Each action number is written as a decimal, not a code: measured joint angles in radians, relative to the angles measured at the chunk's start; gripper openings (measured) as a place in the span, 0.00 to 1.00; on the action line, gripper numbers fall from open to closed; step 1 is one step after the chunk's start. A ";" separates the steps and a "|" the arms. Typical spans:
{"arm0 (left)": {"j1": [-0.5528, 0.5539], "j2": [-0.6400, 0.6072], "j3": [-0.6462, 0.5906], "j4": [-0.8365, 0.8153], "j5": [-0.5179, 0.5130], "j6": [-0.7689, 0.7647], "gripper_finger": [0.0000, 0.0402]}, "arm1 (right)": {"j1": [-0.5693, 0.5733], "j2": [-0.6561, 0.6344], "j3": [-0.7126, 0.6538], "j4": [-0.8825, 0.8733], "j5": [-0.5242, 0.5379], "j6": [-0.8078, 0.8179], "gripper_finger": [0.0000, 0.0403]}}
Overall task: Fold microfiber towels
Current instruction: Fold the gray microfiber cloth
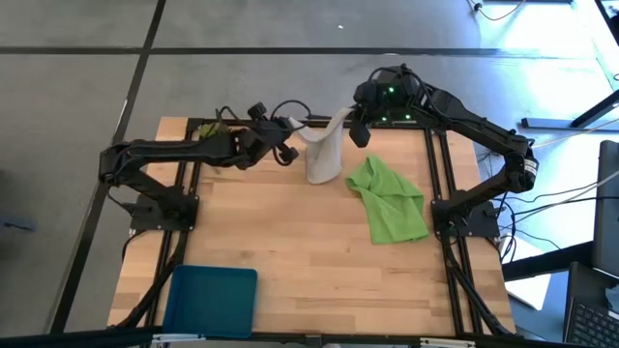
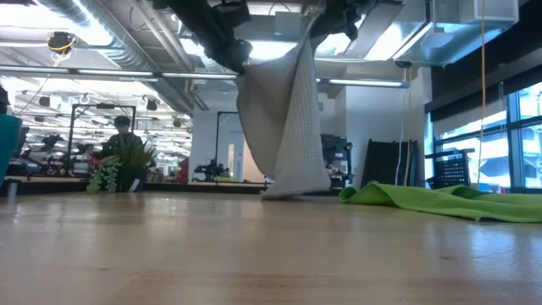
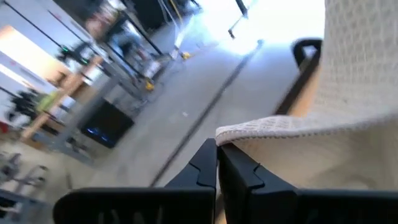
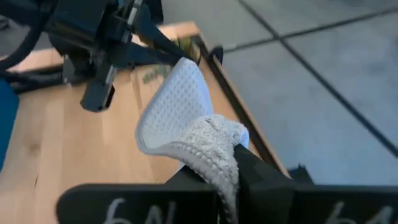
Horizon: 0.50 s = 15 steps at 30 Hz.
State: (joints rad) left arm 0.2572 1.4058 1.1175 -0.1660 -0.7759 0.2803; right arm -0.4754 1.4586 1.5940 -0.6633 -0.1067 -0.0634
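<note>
Table (image 1: 290, 242) of light wood fills the centre of the high view; you are working at its upper edge. Lime green microfiber towel (image 1: 389, 200) lies crumpled right of centre; leave it. Light grey waffle-weave microfiber towel (image 1: 325, 152) hangs at upper centre, held by two top corners, its lower hem apparently brushing the wood. Left gripper (image 1: 290, 123) is pinched on one corner, right gripper (image 1: 350, 109) on the other. Draw both apart evenly until the top edge is taut, then lower the cloth flat without slackening either pinch.
</note>
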 joint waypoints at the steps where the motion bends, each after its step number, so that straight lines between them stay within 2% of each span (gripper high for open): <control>1: 0.004 -0.010 0.000 0.004 -0.011 0.018 0.00 | -0.004 0.000 0.000 0.021 0.001 -0.008 0.01; 6: 0.045 -0.059 0.021 0.038 -0.024 0.094 0.00 | -0.025 0.000 0.000 0.118 0.008 -0.074 0.01; 11: 0.089 -0.062 0.100 0.037 -0.024 0.192 0.00 | -0.054 0.000 0.000 0.196 0.014 -0.153 0.01; 15: 0.107 -0.061 0.165 0.040 -0.025 0.255 0.00 | -0.062 0.000 0.000 0.221 0.106 -0.209 0.01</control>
State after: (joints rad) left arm 0.3641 1.3445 1.2821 -0.1264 -0.8009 0.5348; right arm -0.5369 1.4586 1.5940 -0.4425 -0.0006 -0.2726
